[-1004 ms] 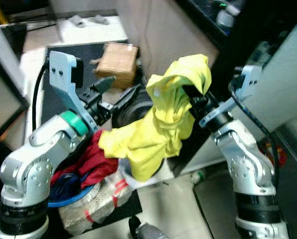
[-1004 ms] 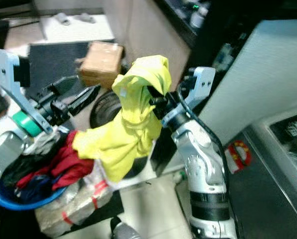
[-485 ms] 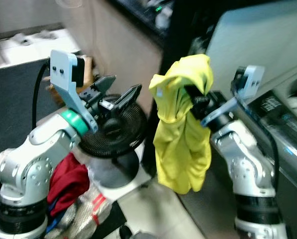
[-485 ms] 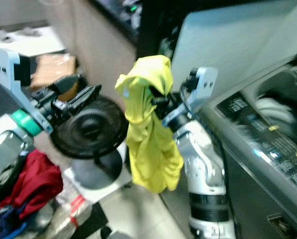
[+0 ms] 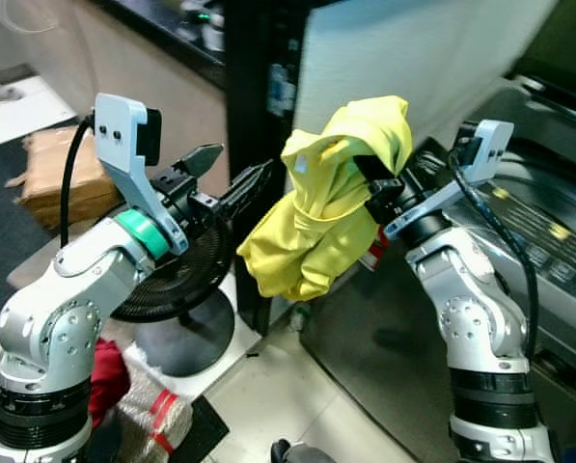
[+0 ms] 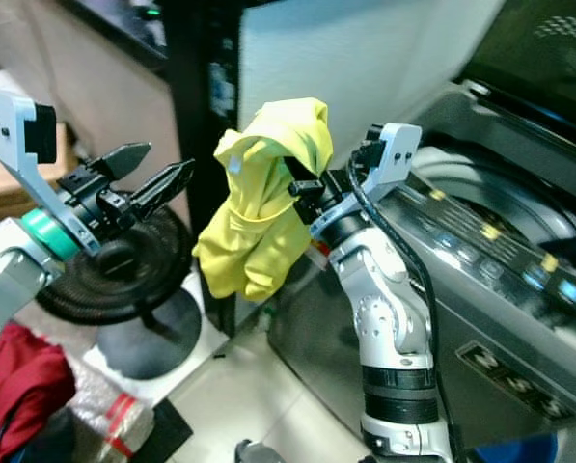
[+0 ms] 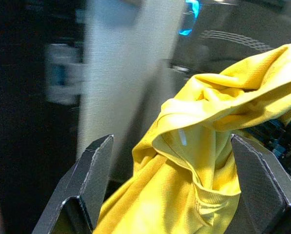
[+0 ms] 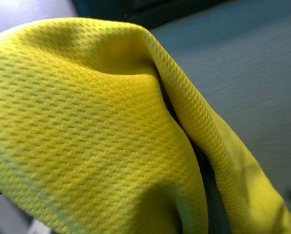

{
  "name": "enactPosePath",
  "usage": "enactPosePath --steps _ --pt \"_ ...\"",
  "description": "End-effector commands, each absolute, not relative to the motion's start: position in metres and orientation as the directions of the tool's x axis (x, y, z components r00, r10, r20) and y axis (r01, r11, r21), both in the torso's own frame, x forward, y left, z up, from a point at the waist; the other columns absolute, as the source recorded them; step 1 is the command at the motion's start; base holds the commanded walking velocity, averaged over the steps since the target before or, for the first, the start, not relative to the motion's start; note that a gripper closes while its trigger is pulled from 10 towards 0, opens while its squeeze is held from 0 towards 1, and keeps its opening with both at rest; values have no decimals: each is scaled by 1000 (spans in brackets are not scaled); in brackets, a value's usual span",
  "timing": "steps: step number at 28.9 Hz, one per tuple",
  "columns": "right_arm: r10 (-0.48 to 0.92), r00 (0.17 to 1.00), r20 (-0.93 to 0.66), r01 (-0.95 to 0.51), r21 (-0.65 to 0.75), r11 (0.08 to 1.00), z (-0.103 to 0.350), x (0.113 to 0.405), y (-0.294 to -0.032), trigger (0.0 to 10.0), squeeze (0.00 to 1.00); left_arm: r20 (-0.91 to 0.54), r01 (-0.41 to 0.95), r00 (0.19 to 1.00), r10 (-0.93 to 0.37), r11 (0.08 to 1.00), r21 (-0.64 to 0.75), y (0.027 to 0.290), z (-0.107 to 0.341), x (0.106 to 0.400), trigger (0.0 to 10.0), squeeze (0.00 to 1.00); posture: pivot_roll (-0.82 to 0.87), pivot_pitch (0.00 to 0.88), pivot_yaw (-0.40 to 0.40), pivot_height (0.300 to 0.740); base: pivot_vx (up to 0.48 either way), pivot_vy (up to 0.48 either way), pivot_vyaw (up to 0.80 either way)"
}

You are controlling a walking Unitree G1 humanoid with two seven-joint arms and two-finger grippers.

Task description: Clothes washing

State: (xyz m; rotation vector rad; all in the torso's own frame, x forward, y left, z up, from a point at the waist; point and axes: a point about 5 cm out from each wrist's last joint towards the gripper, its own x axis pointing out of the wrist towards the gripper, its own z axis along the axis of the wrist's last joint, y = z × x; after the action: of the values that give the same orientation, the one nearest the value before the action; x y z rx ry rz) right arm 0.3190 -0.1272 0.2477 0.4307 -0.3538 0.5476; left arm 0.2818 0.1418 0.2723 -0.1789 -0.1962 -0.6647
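A: From the head views, what changed?
B: The camera swung from the laundry heap to the washing machine (image 6: 519,241), so loading looks next. The right gripper (image 5: 372,188) clenches the yellow shirt (image 5: 321,217), bunched below it.
A: And the wrist views?
B: The left gripper (image 7: 169,180) is spread, shirt just ahead. The right wrist shows draped yellow mesh

Black floor fan (image 5: 177,289) on round base, cardboard box (image 5: 61,178) (brown, behind), tiled floor (image 5: 297,405)
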Motion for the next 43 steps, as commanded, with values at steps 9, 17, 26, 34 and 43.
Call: enactPosePath --steps 9,17,26,34,43 --pt "414 784 463 -578 299 759 254 316 -128 10000 0 239 633 765 -599 767 -103 141 274 280 10000 0 44 54 2 740 0 0 -800" --pt "411 785 463 -576 306 758 254 316 -128 10000 0 244 631 765 -596 769 -103 141 276 281 10000 0 44 58 4 740 0 0 -800" --pt "404 783 472 -581 323 747 256 316 -129 10000 0 247 627 768 -590 772 -104 141 277 282 10000 0 44 61 1 740 0 0 -800" --pt "383 785 486 -580 361 730 259 316 -131 10000 0 255 623 770 -585 776 -100 141 278 281 10000 0 43 62 1 740 0 0 -800" --pt "384 776 500 -586 347 732 261 316 -131 10000 0 309 588 781 -542 805 -74 145 285 282 10000 0 44 62 0 740 112 58 -533"
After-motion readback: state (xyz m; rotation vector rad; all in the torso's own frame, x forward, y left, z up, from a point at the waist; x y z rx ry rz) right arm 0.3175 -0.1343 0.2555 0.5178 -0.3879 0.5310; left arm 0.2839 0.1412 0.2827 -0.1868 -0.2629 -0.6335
